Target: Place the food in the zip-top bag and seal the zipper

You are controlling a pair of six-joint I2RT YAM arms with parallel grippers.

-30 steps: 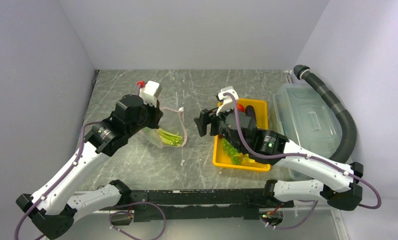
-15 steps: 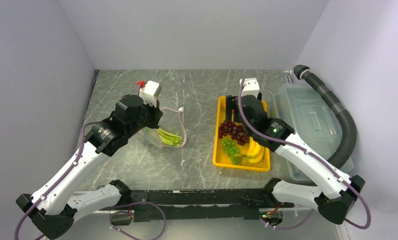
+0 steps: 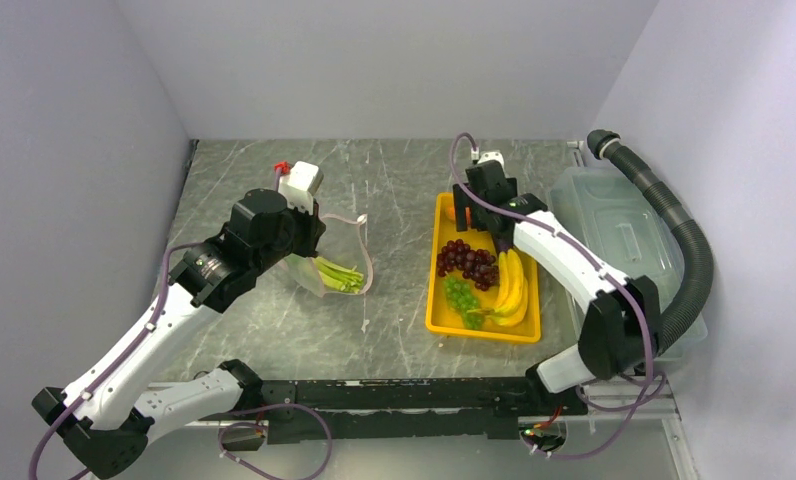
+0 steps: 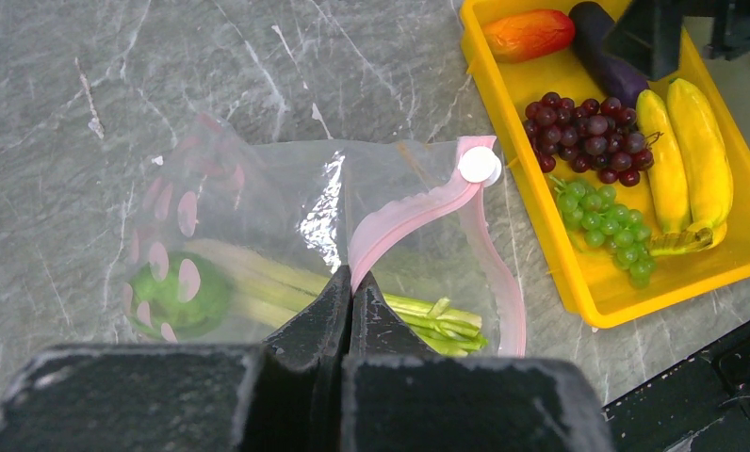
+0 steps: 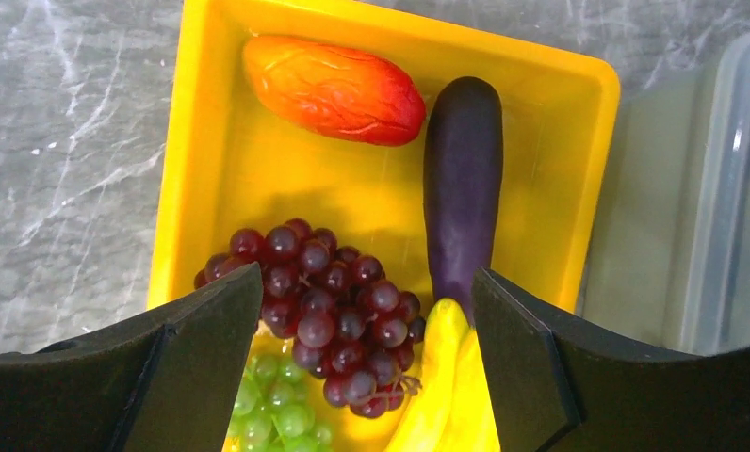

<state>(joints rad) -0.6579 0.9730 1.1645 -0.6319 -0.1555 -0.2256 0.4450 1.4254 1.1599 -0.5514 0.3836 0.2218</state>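
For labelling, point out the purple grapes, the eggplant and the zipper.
purple grapes (image 5: 324,311), right wrist view, middle of bunch
eggplant (image 5: 461,188), right wrist view, mid-body
zipper (image 4: 414,209), left wrist view, pink strip's bend

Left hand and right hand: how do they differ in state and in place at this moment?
The left hand is shut; the right hand is open wide. The left hand pinches the zipper of the zip-top bag; the right hand holds nothing. The left hand is over the bag, away from the yellow tray; the right hand hangs above the tray, over the purple grapes. Both are dark and point downward.
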